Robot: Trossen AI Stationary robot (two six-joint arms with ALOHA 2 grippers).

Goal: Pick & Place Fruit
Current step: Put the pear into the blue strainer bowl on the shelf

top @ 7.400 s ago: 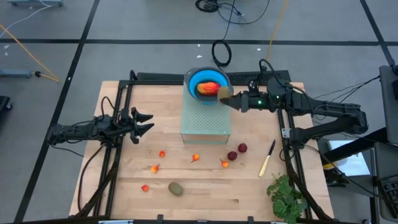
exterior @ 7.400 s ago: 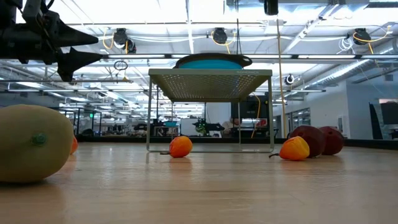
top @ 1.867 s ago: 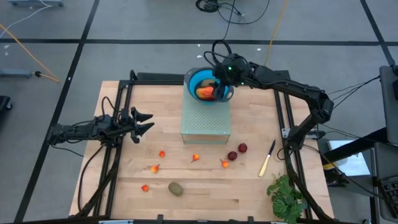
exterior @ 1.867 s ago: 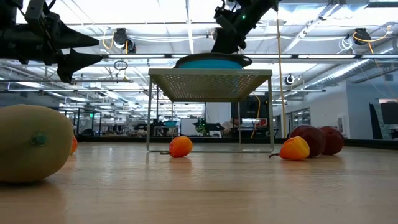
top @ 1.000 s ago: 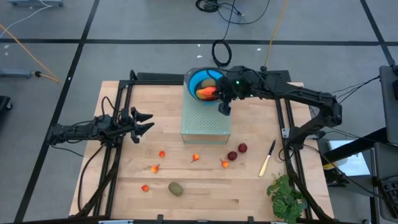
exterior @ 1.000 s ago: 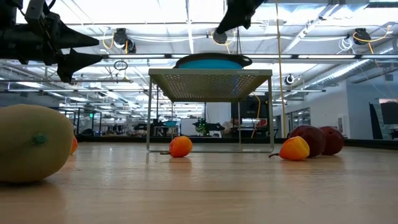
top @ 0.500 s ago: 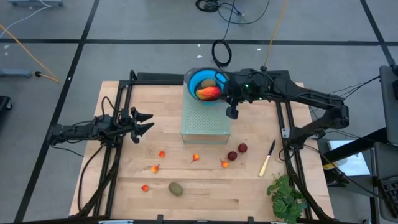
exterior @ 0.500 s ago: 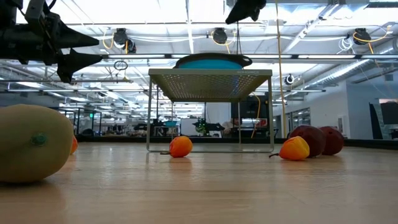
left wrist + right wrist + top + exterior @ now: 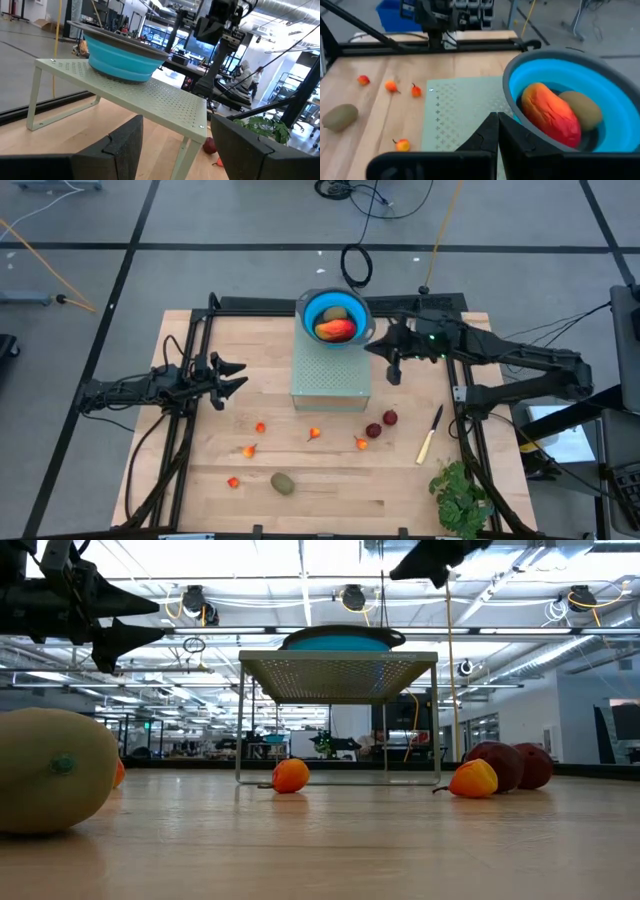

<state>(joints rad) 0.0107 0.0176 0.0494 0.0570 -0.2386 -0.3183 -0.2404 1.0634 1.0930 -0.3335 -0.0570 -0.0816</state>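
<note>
A blue bowl (image 9: 318, 305) stands on a pale green perforated stand (image 9: 331, 375). In it lie an orange-red oblong fruit (image 9: 551, 115) and a brownish-green oval (image 9: 581, 110). On the table lie several tiny orange-red pieces (image 9: 314, 433), two dark red round fruits (image 9: 389, 418) and a second brownish-green oval (image 9: 283, 482). My right gripper (image 9: 393, 376) hangs shut, holding nothing, just past the stand's right side and above the table. My left gripper (image 9: 238, 377) waits open to the left of the stand, holding nothing.
A yellow-handled knife (image 9: 430, 435) and a leafy green bunch (image 9: 460, 498) lie near the table's right front. The stand has open space beneath it (image 9: 338, 730). Bare wood lies between the stand and the left arm.
My right gripper has drawn away from the bowl toward the table's right edge, leaving the stand's right rear corner and ending beside the stand. The two fruits in the bowl have stayed put.
</note>
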